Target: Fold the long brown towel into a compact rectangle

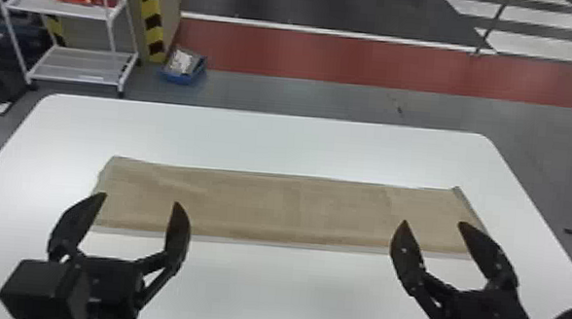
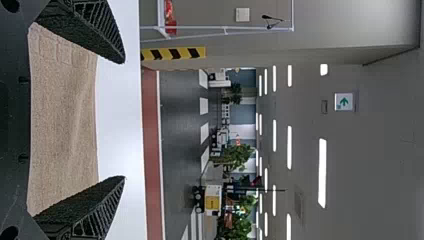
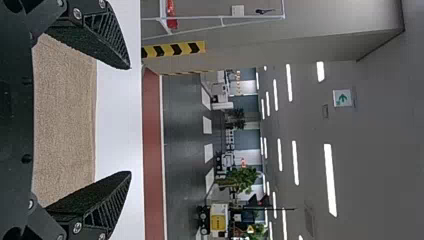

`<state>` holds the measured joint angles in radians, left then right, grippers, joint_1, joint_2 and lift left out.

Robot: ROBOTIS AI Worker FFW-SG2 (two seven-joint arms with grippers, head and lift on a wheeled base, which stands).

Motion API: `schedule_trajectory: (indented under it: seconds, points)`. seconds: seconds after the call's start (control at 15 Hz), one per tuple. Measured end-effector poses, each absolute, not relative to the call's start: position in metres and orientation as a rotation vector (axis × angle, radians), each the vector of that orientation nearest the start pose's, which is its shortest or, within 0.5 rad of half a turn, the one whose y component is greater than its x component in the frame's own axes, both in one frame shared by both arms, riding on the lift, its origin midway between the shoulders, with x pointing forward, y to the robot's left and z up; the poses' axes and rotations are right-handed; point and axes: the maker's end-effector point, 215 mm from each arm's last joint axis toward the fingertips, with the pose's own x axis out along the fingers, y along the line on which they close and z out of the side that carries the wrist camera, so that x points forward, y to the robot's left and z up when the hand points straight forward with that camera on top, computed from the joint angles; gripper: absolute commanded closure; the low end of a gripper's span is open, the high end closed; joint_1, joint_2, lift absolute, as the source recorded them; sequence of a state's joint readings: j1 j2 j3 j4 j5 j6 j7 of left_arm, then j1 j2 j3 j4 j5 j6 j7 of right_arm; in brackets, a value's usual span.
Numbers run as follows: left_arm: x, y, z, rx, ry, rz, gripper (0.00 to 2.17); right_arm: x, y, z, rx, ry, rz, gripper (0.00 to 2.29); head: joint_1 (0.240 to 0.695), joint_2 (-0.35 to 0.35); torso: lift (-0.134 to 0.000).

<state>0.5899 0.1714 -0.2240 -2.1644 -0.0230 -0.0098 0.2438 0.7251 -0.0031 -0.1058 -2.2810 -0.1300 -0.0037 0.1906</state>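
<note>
Brown towel lies spread out lengthwise across the white surface. Left tool and right tool each have fingers spread wide apart, near the towel's opposite ends.

Towel: brown, flat on white table.
Left gripper: black fingers wide apart.
Wall sign: green arrow.

A white table — a long brown towel lying flat across it.
</note>
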Motion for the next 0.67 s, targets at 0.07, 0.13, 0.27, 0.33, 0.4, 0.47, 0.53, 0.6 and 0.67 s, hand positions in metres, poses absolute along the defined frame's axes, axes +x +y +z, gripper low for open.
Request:
schedule_trajectory:
  seconds: [0.07, 0.13, 0.27, 0.33, 0.4, 0.47, 0.53, 0.6, 0.67]
  points:
    - [0.41, 0.168, -0.3151, 0.039, -0.002, -0.038, 0.04, 0.3848, -0.2383, -0.2957, 0.058, 0.001, 0.112, 0.14, 0.695, -0.101, -0.122]
    - [0.4096, 0.168, -0.3152, 0.039, -0.001, -0.038, 0.04, 0.3846, -0.2382, -0.2959, 0.058, 0.001, 0.113, 0.14, 0.695, -0.101, -0.122]
    - [0.4088, 0.1679, -0.3134, 0.039, -0.007, -0.039, 0.04, 0.3841, -0.2381, -0.2965, 0.057, 0.003, 0.113, 0.14, 0.695, -0.101, -0.122]
    - [0.4085, 0.1679, -0.3128, 0.04, -0.009, -0.04, 0.04, 0.3838, -0.2381, -0.2965, 0.057, 0.003, 0.113, 0.14, 0.695, -0.101, -0.122]
    - [0.4082, 0.1678, -0.312, 0.042, -0.011, -0.04, 0.04, 0.3832, -0.2379, -0.2971, 0.057, 0.005, 0.114, 0.14, 0.695, -0.101, -0.122]
    - [0.4078, 0.1678, -0.3113, 0.042, -0.012, -0.04, 0.04, 0.3825, -0.2382, -0.2979, 0.056, 0.007, 0.115, 0.14, 0.695, -0.101, -0.122]
    - [0.4075, 0.1677, -0.31, 0.043, -0.014, -0.04, 0.04, 0.3819, -0.2386, -0.298, 0.056, 0.007, 0.114, 0.14, 0.695, -0.102, -0.122]
    - [0.4071, 0.1676, -0.3091, 0.043, -0.016, -0.04, 0.04, 0.3816, -0.2388, -0.2977, 0.055, 0.006, 0.114, 0.14, 0.695, -0.103, -0.122]
    - [0.4067, 0.1677, -0.3085, 0.044, -0.017, -0.04, 0.04, 0.3813, -0.2389, -0.297, 0.055, 0.004, 0.114, 0.14, 0.695, -0.103, -0.122]
